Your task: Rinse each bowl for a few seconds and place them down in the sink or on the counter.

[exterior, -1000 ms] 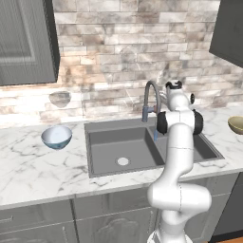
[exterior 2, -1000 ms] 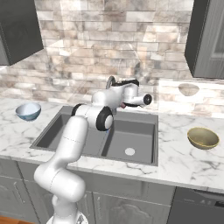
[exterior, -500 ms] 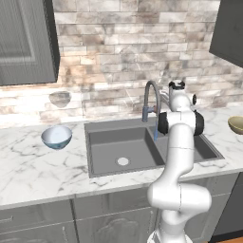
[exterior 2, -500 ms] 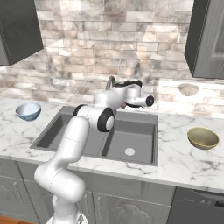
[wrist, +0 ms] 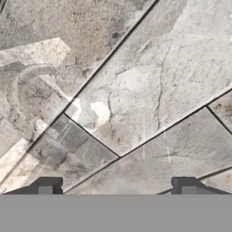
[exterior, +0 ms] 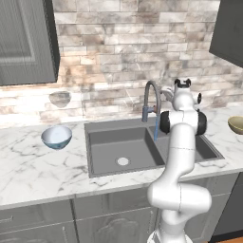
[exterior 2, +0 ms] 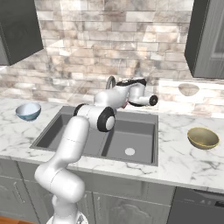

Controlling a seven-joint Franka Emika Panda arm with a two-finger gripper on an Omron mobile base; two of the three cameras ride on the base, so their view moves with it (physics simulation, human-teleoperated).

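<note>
The pale blue bowl rests upright on the counter left of the sink. An olive-tan bowl stands on the counter to the sink's right. My arm reaches over the sink's right basin, with the hand raised behind the arched faucet and close to the stone wall. My gripper is open and holds nothing. It faces the wall tiles, with the fingertips set wide apart. A thin blue streak drops from the faucet spout.
Dark upper cabinets hang at both sides. The stone-tile backsplash stands just in front of the hand. Grey cabinet fronts run below the counter. Faint bowl reflections show on the wall.
The hand has shifted slightly beside the faucet, and the jaws have gone from shut to wide apart. Both bowls stay where they were.
</note>
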